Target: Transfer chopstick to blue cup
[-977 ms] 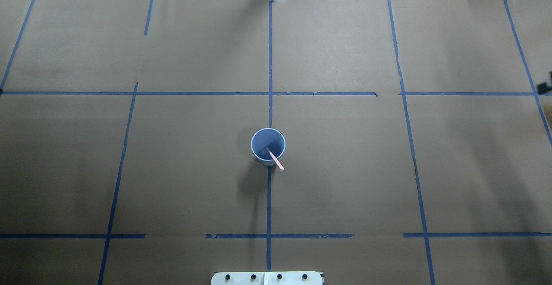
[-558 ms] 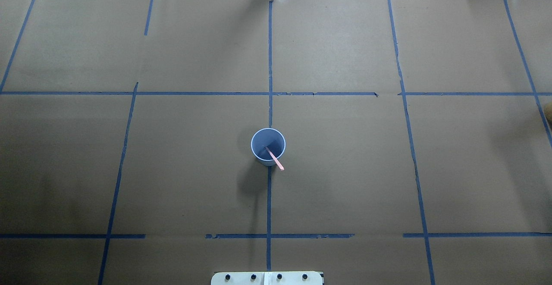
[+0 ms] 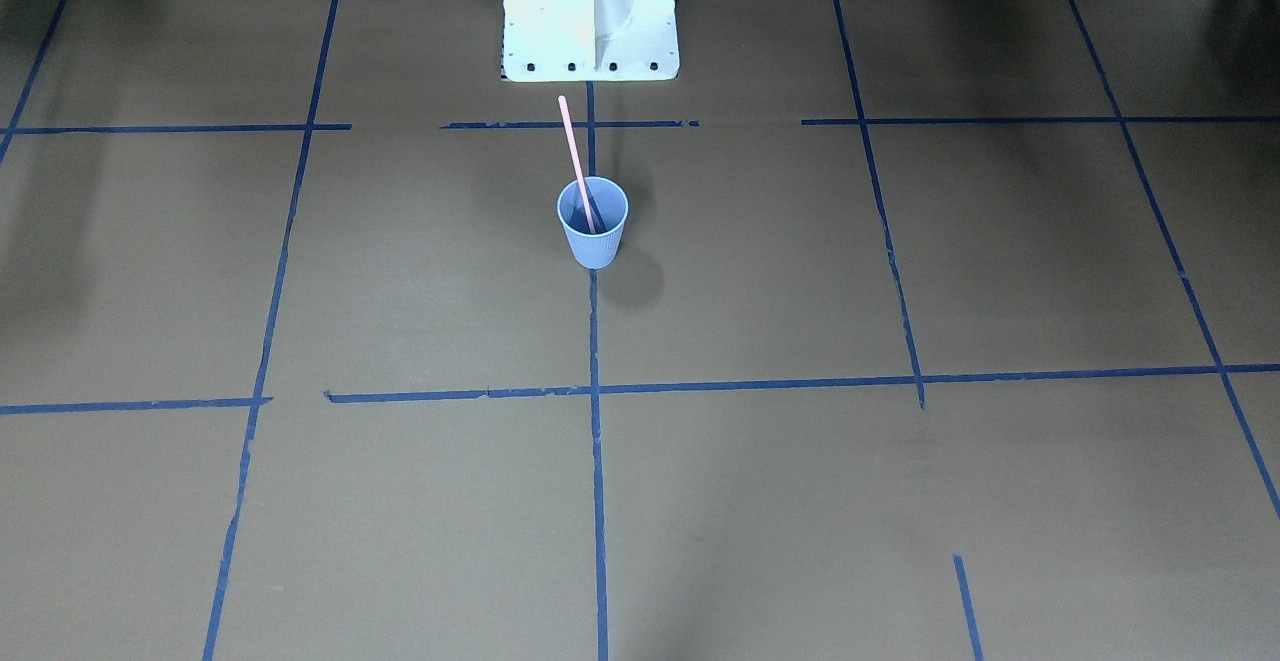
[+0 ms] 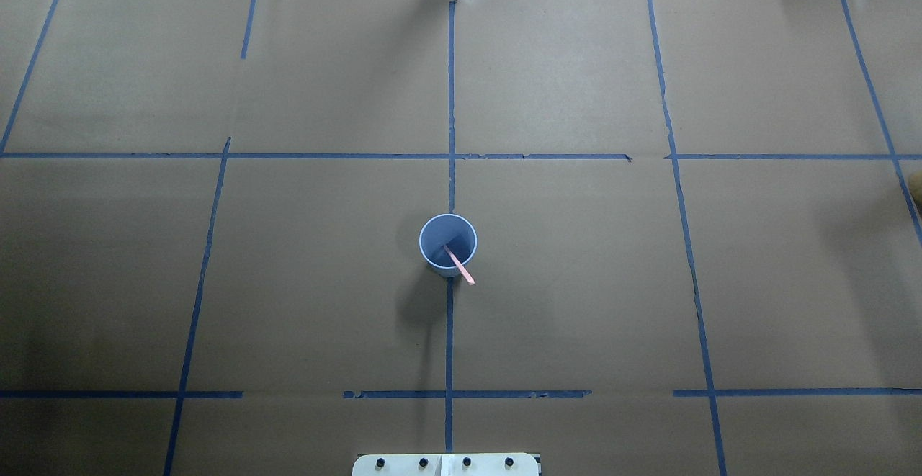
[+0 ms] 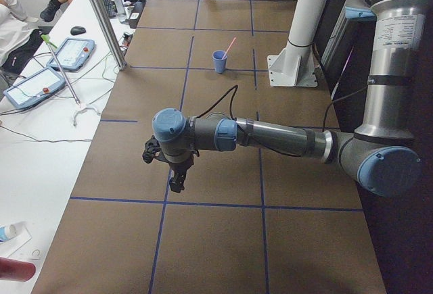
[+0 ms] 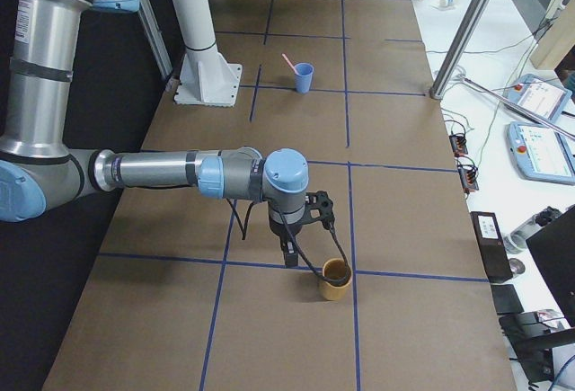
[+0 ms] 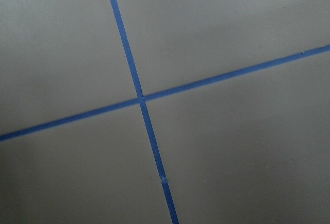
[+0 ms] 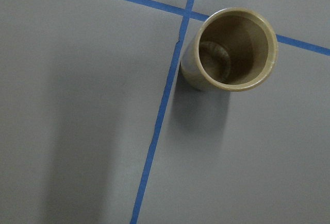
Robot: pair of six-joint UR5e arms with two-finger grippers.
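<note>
Exterior right, unlike overhead exterior, shows the right end effector (image 6: 289, 259) beside a tan cup (image 6: 336, 281), grip untellable.

A robotics lab: robot arms (image 5: 270, 135) reach over a paper-covered table (image 4: 576, 281) gridded with blue tape (image 4: 451, 101), control tablets (image 5: 71, 52) and cables (image 5: 84, 110) alongside.

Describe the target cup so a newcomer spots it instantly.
Start at the white robot base on the brown-papered table. Just in front of it, on the centre tape line, stands the blue cup. It alone is light blue and ribbed, with a pink chopstick leaning out; the other cup is tan.
</note>
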